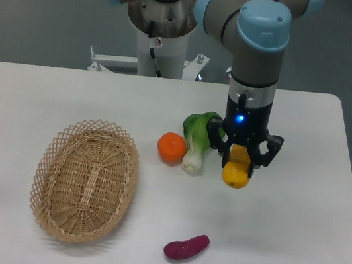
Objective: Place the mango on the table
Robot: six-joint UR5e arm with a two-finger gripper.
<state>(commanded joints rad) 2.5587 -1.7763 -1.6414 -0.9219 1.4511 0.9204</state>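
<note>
The end effector (238, 163) points down at a slant over the right half of the white desk (296, 218), its two dark fingers clamped on the mango (236, 174); the fruit hangs between them, yellow shading to orange, its lower end showing below the fingertips; whether it touches the desk surface cannot be told from this angle. A blue light glows on the wrist above the fingers. Just to the left of the mango lies a bok choy (196, 142), green leaves toward the arm and pale stem toward the front; beside that sits a round orange (171, 147), near the bok choy's stem. An oval wicker basket (85, 181) rests on the left part of the desk, well apart from the mango; a purple sweet potato (186, 247) lies near the front edge, between basket and right side.
</note>
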